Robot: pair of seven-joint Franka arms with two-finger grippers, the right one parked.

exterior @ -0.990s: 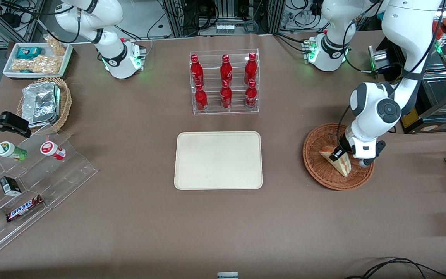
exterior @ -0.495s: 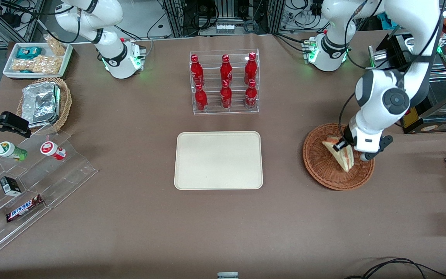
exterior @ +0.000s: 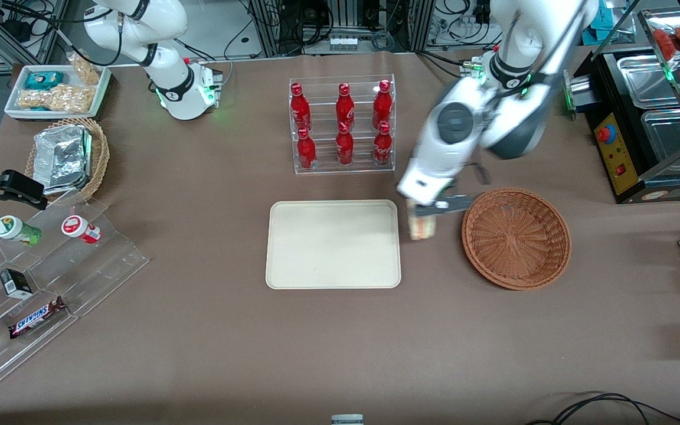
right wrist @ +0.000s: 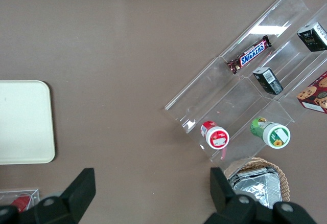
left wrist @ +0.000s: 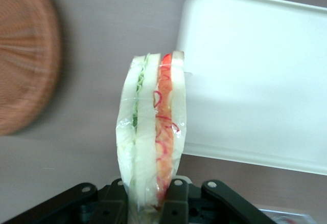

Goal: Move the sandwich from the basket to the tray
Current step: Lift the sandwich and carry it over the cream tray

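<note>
1. The left gripper point(left wrist: 153, 203) has its jaws clamped on the clear-wrapped triangular white-bread sandwich point(exterior: 421, 226), held between the round reddish-brown wicker basket point(exterior: 516, 238) and the flat cream rectangular tray point(exterior: 333, 244).
2. I'd carry it over the tray's middle, lower gently, then let go.

basket point(exterior: 516, 238) rough wicker | tray point(exterior: 333, 244) smooth matt | sandwich point(left wrist: 151, 132) glossy wrap

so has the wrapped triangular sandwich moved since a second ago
Yes. The wrapped triangular sandwich has left the reddish-brown wicker basket and now hangs from the left arm's tool, between the basket and the cream rectangular tray.
</note>
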